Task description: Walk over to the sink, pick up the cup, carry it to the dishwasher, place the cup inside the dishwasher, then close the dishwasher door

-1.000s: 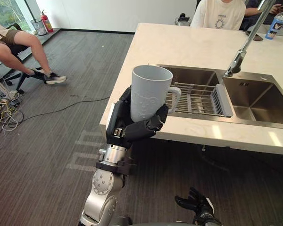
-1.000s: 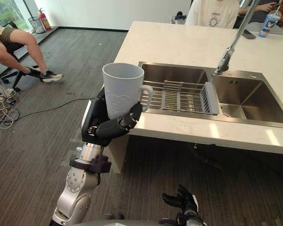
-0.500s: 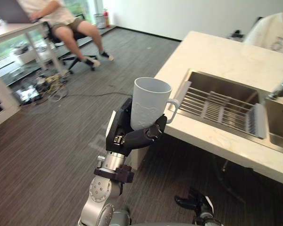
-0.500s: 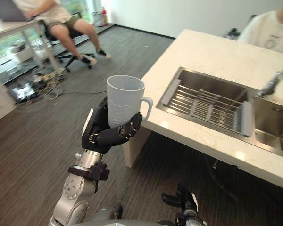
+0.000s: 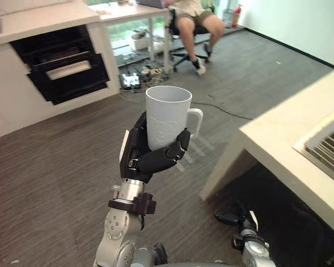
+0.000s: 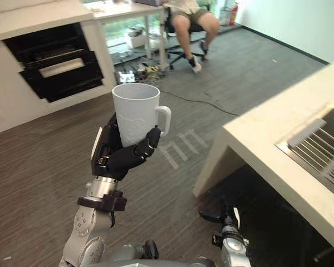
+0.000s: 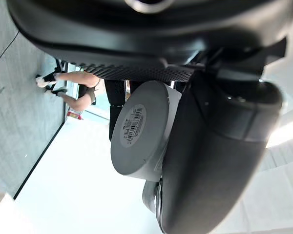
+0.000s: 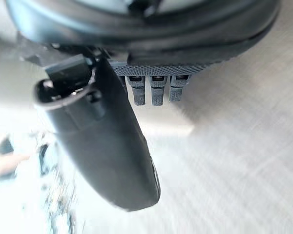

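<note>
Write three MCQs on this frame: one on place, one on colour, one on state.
1. Where is the cup?
A) in the sink
B) in the left hand
C) on the counter

2. What colour is the cup?
A) red
B) pale grey
C) black

3. How does the cup sit?
A) upright, mouth up
B) upside down
C) lying on its side

Answers:
1 B, the left hand's fingers curl round its lower body.
2 B, its wall and handle are pale grey.
3 A, its open rim faces up.
</note>
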Robot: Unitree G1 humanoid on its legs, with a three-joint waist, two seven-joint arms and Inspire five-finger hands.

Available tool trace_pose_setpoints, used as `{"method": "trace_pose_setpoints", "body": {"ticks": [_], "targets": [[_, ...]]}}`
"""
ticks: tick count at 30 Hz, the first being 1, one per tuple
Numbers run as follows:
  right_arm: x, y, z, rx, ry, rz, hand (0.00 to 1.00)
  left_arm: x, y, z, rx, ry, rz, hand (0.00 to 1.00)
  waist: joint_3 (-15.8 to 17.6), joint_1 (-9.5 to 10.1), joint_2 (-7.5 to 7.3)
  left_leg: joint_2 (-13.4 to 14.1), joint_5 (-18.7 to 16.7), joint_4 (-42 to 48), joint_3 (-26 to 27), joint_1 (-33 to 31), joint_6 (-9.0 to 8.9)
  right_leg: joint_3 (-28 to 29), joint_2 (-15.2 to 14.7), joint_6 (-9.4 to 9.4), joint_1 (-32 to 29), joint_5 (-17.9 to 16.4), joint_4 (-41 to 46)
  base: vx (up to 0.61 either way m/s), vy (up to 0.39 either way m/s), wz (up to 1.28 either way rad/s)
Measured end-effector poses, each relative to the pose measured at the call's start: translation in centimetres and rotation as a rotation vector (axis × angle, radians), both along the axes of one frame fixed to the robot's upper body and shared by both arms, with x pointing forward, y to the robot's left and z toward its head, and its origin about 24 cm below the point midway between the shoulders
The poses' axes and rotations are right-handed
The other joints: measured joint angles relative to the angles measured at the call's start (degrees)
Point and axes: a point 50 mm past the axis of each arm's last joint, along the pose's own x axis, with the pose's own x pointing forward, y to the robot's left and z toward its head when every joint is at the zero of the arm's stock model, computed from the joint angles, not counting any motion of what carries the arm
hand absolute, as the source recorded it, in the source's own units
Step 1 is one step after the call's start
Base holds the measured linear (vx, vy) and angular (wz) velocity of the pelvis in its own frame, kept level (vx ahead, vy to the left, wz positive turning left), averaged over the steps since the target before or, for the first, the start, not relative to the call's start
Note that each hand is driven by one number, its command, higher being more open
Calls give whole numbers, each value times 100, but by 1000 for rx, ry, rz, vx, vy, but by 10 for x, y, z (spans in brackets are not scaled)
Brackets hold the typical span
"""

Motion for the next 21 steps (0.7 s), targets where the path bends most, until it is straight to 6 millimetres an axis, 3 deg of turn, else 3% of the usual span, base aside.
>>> {"method": "trace_pose_setpoints", "body": {"ticks": [3,7,8,10,11,12,15,19,20,21], "targets": [[4,13,2,7,-15,60,90,2,-1,-7,3,24,-4,30,12,8,10,-133,79,-237,-518,354,35,684,486,88,-521,-394,-661,210,75,87],[6,13,13,-1,-82,61,90,2,0,-10,-9,42,-7,30,17,29,-12,-328,17,-223,-1071,597,-74,1503,759,177,-754,-392,-1783,237,-40,101],[6,13,18,-18,-103,71,90,2,2,-9,-9,38,2,30,1,56,-96,-374,-34,-218,-1146,708,-158,1509,717,299,-717,-306,-1987,216,-117,107],[7,15,23,-21,-131,75,90,1,6,-6,-9,25,19,30,-23,161,-260,-392,-116,-208,-1145,777,-280,1363,673,290,-632,20,-2260,167,-166,83],[8,18,24,-17,-141,85,90,1,13,-5,-12,17,53,30,-116,220,-417,-390,-196,-175,-1196,768,-377,1259,682,340,-584,282,-2526,196,-350,45],[9,18,25,-22,-145,94,90,-1,21,-7,-28,25,97,30,-169,264,-389,-230,-305,-100,-1301,743,-506,1172,835,526,-374,266,-2821,186,-358,30],[12,14,25,-49,-138,112,90,-6,36,-14,-35,53,172,30,-284,373,-263,296,-360,-219,-1361,686,-699,1020,1386,253,-102,623,-3629,149,-271,-10],[1,3,15,-74,-70,111,90,-7,44,-22,-19,95,215,30,-321,292,-259,466,-192,-667,-1337,863,-911,1025,1593,112,75,815,-4114,123,-142,-11],[-25,1,-6,-76,70,135,90,-11,67,-24,10,111,327,30,-306,164,-82,405,-44,-828,-1386,864,-820,1097,1638,98,339,1238,-4768,51,-39,-3],[-25,1,-6,-76,70,135,90,-11,67,-24,10,111,327,30,-306,165,-82,405,-44,-828,-1386,864,-820,1097,1638,98,339,1238,-4768,0,0,0]]}}
